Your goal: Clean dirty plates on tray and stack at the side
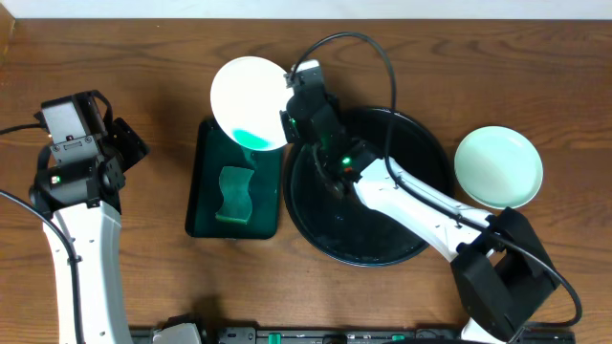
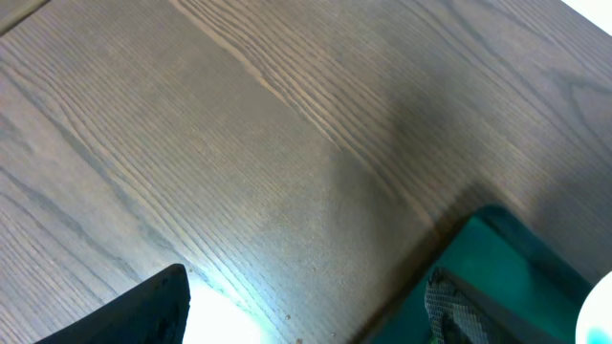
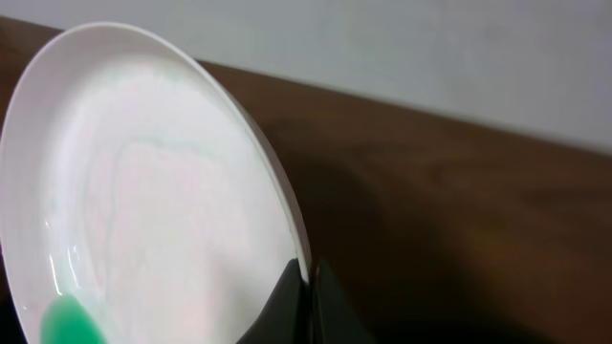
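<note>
My right gripper (image 1: 287,119) is shut on the rim of a white plate (image 1: 247,100), holding it tilted above the far end of the green tray (image 1: 203,205). A green smear (image 1: 251,139) sits at the plate's low edge. In the right wrist view the plate (image 3: 143,191) fills the left half, its rim pinched between my fingers (image 3: 308,291). The black tray (image 1: 382,229) holds no plates. A mint green plate (image 1: 497,166) lies on the table to its right. My left gripper (image 2: 306,306) hangs open over bare wood at the far left, nothing between its fingers.
A green sponge (image 1: 235,195) lies in the green tray, whose corner shows in the left wrist view (image 2: 497,277). The right arm (image 1: 421,205) stretches across the black tray. The left arm (image 1: 81,229) stands along the table's left side.
</note>
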Action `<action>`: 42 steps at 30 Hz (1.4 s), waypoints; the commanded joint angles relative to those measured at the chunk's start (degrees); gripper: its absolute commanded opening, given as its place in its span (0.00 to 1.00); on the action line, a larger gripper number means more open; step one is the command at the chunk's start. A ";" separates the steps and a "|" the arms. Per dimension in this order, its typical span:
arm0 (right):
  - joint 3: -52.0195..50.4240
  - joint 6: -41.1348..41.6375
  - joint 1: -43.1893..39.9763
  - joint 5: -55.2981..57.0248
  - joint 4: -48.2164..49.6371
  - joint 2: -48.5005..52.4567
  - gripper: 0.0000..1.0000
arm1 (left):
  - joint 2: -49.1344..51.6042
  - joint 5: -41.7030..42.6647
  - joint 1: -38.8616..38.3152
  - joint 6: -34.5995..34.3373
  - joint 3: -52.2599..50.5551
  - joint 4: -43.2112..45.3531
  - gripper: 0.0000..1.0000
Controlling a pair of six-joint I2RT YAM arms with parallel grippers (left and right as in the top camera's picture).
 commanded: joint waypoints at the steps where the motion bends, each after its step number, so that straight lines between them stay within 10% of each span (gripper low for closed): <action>1: 1.20 -10.38 1.38 5.33 2.47 0.48 0.01 | -0.57 -0.70 0.22 0.33 0.81 0.07 0.79; 22: 1.20 -51.69 9.38 21.42 21.53 0.48 0.01 | -0.57 -0.70 0.22 0.33 0.81 0.07 0.79; 42: 1.20 -68.46 11.26 25.90 34.03 0.48 0.01 | -0.57 -0.70 0.22 0.33 0.81 0.07 0.79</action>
